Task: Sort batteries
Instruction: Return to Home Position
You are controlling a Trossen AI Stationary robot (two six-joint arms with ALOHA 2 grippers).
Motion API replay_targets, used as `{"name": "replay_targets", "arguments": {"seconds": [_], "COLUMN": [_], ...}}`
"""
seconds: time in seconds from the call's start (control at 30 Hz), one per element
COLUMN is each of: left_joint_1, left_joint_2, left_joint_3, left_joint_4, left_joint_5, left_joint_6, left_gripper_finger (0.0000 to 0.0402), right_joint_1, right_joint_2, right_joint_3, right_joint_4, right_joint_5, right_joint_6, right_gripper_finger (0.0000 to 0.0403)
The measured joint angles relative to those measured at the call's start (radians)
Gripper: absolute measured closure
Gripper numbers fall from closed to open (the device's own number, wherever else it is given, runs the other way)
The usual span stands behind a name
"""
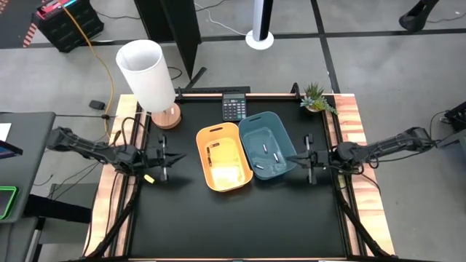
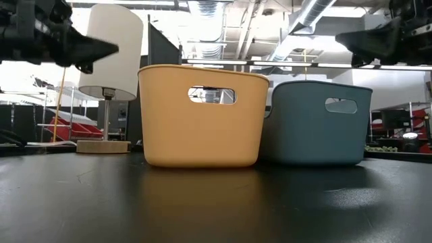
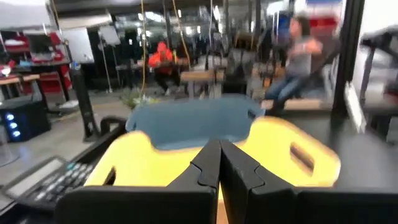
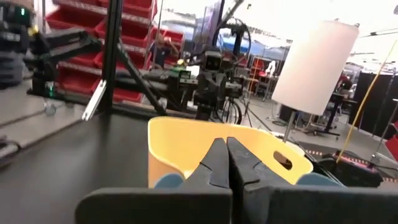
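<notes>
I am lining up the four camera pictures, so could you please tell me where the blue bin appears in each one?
High view: blue bin just right of centre, against the yellow bin.
Low view: right of centre.
Left wrist view: middle, behind the yellow bin.
Right wrist view: only slivers near the bottom.
Shared landmark: the yellow bin, beside it in every view.

Lamp (image 1: 149, 73), calculator (image 1: 234, 108) and potted plant (image 1: 316, 97) line the table's (image 1: 240, 218) edge.
</notes>
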Motion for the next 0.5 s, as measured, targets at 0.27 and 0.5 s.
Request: {"name": "replay_targets", "arguments": {"seconds": [0.27, 0.5], "left_joint_1": [0.0, 0.001], "left_joint_2": [-0.248, -0.367], "left_joint_3": [-0.002, -0.004], "left_joint_4": [-0.265, -0.4], "left_joint_5": [0.059, 0.1], "left_joint_6": [0.033, 0.027], "left_gripper_finger": [0.0401, 0.0401], "right_joint_1": [0.0, 0.0], "right_joint_2": [-0.121, -0.289], "right_joint_3": [0.0, -0.001], "right_joint_4": [-0.168, -0.342], "right_joint_5": [0.0, 0.0], "right_joint_6": [-0.026, -0.011], "right_gripper_finger": [0.0403, 0.0403]}}
